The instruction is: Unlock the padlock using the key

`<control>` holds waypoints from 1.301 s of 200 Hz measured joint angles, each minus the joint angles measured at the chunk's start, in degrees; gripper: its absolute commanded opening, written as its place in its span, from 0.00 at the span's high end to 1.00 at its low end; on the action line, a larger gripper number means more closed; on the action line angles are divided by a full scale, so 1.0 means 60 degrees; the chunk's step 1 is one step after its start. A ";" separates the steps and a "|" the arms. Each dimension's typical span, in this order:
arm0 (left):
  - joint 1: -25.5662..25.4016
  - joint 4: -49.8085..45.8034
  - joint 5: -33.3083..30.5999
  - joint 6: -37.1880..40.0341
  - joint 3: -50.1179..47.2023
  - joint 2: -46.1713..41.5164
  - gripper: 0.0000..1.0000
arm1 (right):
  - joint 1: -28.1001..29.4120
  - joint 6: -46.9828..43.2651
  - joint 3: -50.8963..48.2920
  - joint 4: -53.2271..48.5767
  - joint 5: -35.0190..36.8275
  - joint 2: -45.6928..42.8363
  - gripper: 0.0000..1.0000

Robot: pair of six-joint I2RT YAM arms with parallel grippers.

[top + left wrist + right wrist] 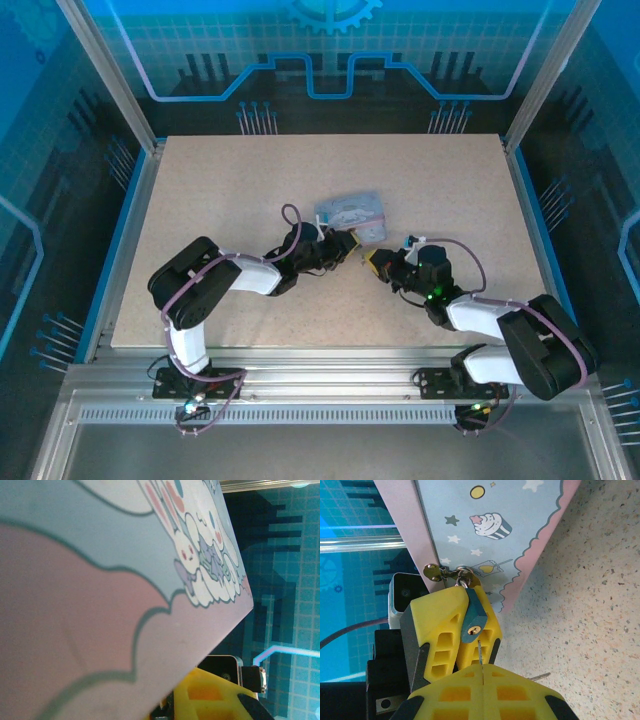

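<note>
Padlock hangs by its thin silver shackle from the brass clasp on the edge of the pale blue cartoon tin, near the middle of the bench. Its dark bluish body points down and away from the tin, with the brass keyhole facing the right wrist camera. The left fingers are yellow and stand narrow, one at each side of the padlock's body, so they seem to pinch it. Just below the keyhole is the key, a thin dark sliver that stands almost upright. Its tip is very close to the keyhole, but I cannot tell if it is already inside. The right fingers are pressed together on the lower part of the key. In the top view both arms reach inward and meet at the near edge of the tin
</note>
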 measured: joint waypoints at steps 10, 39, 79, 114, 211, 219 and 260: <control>0.0000 0.0000 0.0000 0.0000 0.0000 0.0000 1.00 | 0.0004 0.0000 0.0000 0.0011 0.0004 0.0000 1.00; 0.0000 0.0000 0.0000 0.0000 0.0000 0.0000 1.00 | 0.0007 -0.0036 0.0000 -0.0015 0.0015 -0.0124 1.00; 0.0000 0.0004 0.0000 0.0000 0.0000 0.0000 1.00 | 0.0007 -0.0073 0.0000 -0.0018 0.0040 -0.0280 1.00; 0.0000 0.0004 0.0004 0.0000 0.0000 0.0000 1.00 | 0.0007 -0.0106 0.0000 0.0000 0.0036 -0.0146 1.00; 0.0007 0.0018 0.0029 -0.0004 0.0000 0.0000 1.00 | 0.0007 -0.0113 0.0000 0.0142 0.0036 -0.0007 1.00; 0.0007 0.0029 0.0033 -0.0004 0.0000 0.0000 1.00 | 0.0007 -0.0127 0.0000 0.0142 0.0036 -0.0007 1.00; 0.0029 0.0106 0.0066 -0.0007 0.0000 0.0000 1.00 | 0.0007 -0.0146 0.0036 0.0160 0.0036 0.0047 1.00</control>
